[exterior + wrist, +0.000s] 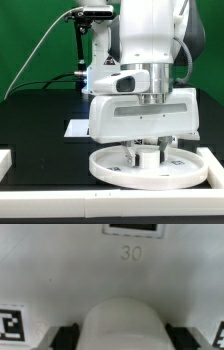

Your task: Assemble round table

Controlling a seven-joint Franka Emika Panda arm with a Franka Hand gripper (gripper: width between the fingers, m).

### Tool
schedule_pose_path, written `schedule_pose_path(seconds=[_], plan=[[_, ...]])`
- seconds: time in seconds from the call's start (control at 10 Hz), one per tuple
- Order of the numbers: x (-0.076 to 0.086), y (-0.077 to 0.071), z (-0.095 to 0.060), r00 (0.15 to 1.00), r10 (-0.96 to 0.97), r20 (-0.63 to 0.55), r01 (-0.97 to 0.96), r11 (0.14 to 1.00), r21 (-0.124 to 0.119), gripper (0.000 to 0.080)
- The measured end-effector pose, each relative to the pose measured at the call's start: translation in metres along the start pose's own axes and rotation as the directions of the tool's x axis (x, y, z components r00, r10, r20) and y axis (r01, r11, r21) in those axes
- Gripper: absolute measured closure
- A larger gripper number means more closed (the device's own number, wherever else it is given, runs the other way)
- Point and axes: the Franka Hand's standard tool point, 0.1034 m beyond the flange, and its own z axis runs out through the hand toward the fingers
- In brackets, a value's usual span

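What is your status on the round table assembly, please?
Fingers closed on the leg. Leg upright over middle of the disc, seating not visible. Nothing in the way.

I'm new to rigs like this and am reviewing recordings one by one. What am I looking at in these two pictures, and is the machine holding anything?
The big white machine is a robot arm ending in a two-finger pincer. One picture comes from a camera standing off the arm. The other comes from a camera on its wrist, looking down between the fingers. On the black table lies a round white disc, the tabletop, with small square tags. The pincer appears closed on a short white cylinder leg, upright over the disc. A flat marker board and white border rails lie there too.
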Motion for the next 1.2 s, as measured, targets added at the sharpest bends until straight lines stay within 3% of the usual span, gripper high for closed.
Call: schedule_pose_path(seconds=[0.6,0.8,1.1,1.2], plan=[[0.0036,0.0016,0.0003,0.999,0.002,-0.034,-0.002,1.000,-0.014,0.0393],[0.0060,0.0041,-0.0006,0.998,-0.006,-0.068,0.004,1.000,-0.029,0.0393],[0.0057,0.0023,-0.0009,0.998,0.004,-0.067,-0.006,1.000,-0.027,0.0393],[-0.0012,-0.0010,-0.0012,0.998,0.045,-0.043,-0.046,0.999,-0.019,0.0393]])
